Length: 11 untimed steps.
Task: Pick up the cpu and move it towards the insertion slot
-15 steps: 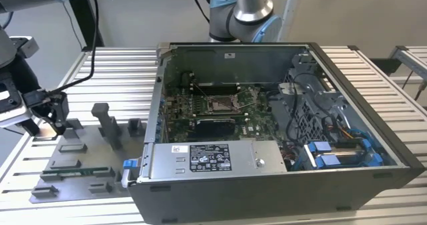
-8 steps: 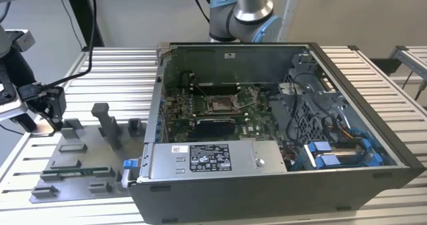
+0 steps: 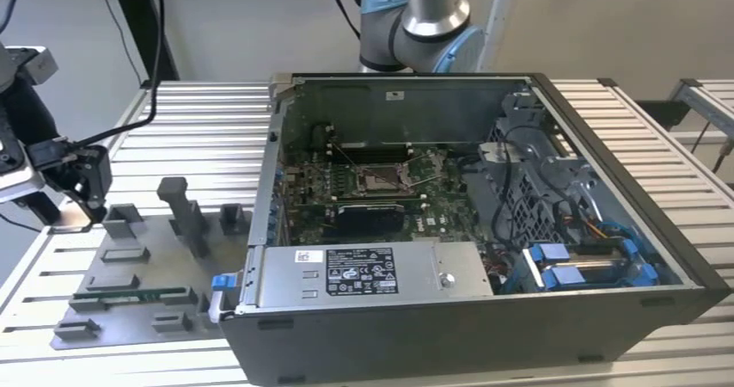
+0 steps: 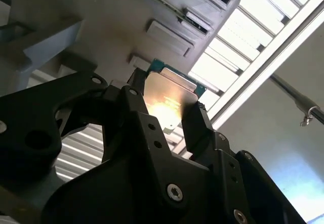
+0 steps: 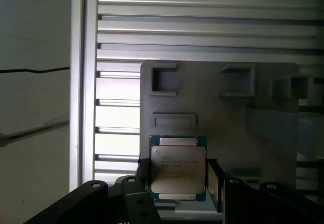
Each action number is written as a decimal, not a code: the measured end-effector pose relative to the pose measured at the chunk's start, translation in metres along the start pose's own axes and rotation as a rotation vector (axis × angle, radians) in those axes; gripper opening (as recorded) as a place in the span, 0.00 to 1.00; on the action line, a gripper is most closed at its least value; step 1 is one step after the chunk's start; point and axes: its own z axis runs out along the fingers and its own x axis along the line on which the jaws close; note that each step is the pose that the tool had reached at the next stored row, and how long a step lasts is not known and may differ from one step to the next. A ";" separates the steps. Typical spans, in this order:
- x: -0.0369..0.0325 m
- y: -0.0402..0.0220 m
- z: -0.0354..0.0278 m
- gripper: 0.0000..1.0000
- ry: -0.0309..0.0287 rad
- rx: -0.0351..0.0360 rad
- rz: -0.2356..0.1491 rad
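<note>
The tool (image 5: pixel 178 179) is clenched on the cpu (image 5: pixel 178 165) by its edges — likely to spare its faces — over the grey parts tray (image 3: pixel 161 267) at the exterior view's left, well apart from the insertion slot (image 3: pixel 380 178) inside the case (image 3: pixel 482 335).

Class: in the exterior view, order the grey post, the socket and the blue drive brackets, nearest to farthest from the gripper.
1. grey post, just beside the gripper.
2. socket, inside the case.
3. blue drive brackets, exterior view's right.

One elevated exterior view, two close wrist views.
Exterior view looks down on open case (image 3: pixel 482 335) and surface (image 3: pixel 206 112); both wrist views share cpu (image 5: pixel 177 167) (image 4: pixel 169 95) and grey tray (image 5: pixel 202 95).
</note>
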 end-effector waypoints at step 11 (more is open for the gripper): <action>0.0001 0.0010 -0.0295 0.00 0.0001 0.0000 0.000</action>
